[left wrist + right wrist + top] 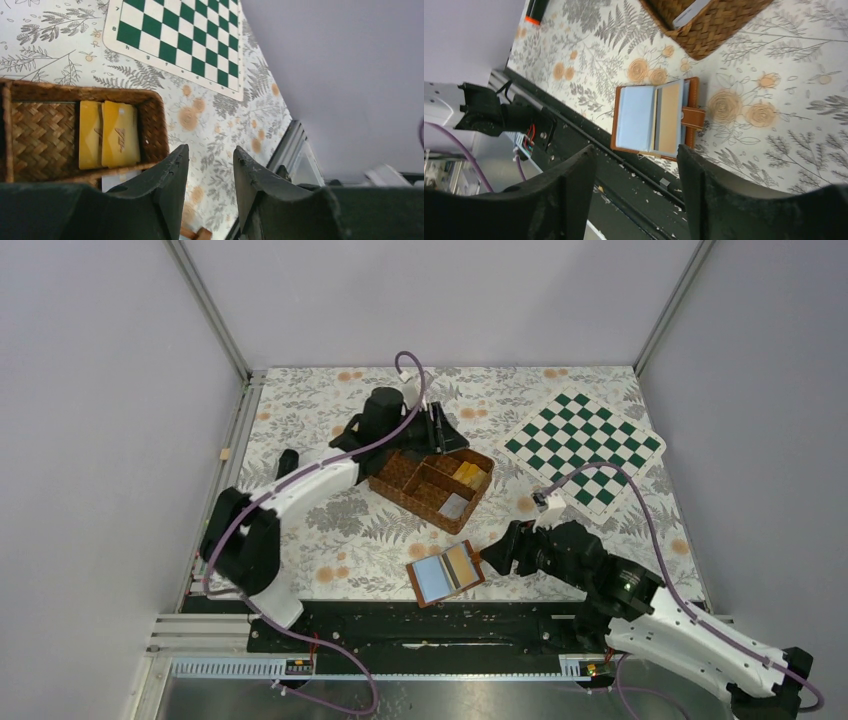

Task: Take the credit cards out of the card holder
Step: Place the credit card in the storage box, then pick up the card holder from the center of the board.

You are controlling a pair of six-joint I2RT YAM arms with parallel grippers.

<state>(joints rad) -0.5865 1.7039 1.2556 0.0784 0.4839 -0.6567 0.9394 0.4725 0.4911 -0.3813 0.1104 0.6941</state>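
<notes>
Card holder (446, 573) (655, 117) lies open and flat on floral table (330, 530), near front edge, tab toward the right gripper (497, 554) (636, 155). That gripper hovers well above the table, short of the holder, fingers spread wide, nothing held. In its wrist view the holder lies ahead, framed between the fingers; there is no contact. One half blue-grey, other half tan: card or pocket, can't tell. Two yellow credit cards (468, 474) (109, 134) lie side by side in the far-right compartment of the woven basket (400, 495) (157, 125). Left gripper (437, 432) (210, 150) is at the basket's far edge, jaws partly apart, empty, cards well below its fingertips. Chessboard (585, 445) lies right of the basket.
</notes>
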